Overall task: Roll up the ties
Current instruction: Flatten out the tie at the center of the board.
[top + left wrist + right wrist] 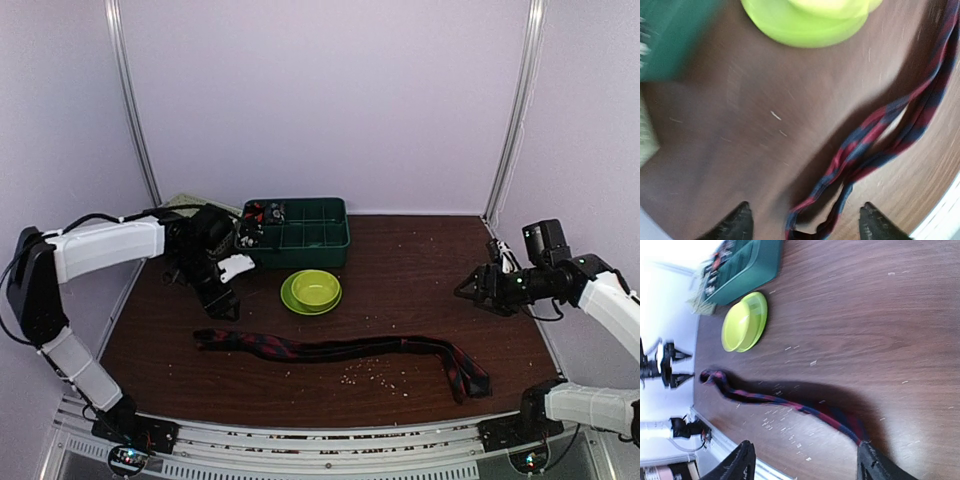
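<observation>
My left gripper (805, 216) stands wide and grips nothing. My left wrist view cuts its fingers to two dark tips at the bottom edge. The blurred red-and-navy striped fabric necktie (865, 135) ends in a loop between them, touching or not I cannot tell. My right gripper (805, 460) is spread wide too, holding nothing. Only the overhead view shows the whole tie, stretched across the lower middle of the dark wooden table (420, 260), below the lime-green bowl (313, 290) and dark green compartment tray (300, 232), its contents too small to make out.
</observation>
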